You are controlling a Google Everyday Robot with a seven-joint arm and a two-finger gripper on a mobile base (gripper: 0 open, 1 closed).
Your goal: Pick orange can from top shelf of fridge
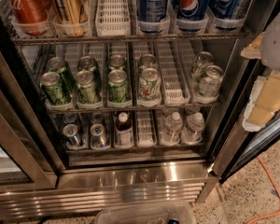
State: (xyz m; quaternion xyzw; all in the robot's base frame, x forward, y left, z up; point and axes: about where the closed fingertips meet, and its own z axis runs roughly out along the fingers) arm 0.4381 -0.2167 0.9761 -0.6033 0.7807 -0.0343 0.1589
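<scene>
The fridge (pixel 130 178) stands open in front of me. The orange can (pixel 70 7), golden with dark stripes, stands on the top shelf (pixel 130 38) in the second lane from the left. A red-orange can with white script (pixel 25 8) stands just left of it. An empty white lane tray (pixel 113 10) lies to its right, then blue Pepsi cans (pixel 193 3). My gripper (pixel 269 94), white and tan, hangs at the right edge of the view by the door frame. It is far right of the orange can and lower, holding nothing that I can see.
The middle rack holds green cans (pixel 86 85) and pale cans (pixel 149 83). The bottom rack holds small cans and water bottles (pixel 173 125). A clear plastic bin (pixel 144 213) sits on the floor in front. An orange cable (pixel 270 195) runs across the floor at right.
</scene>
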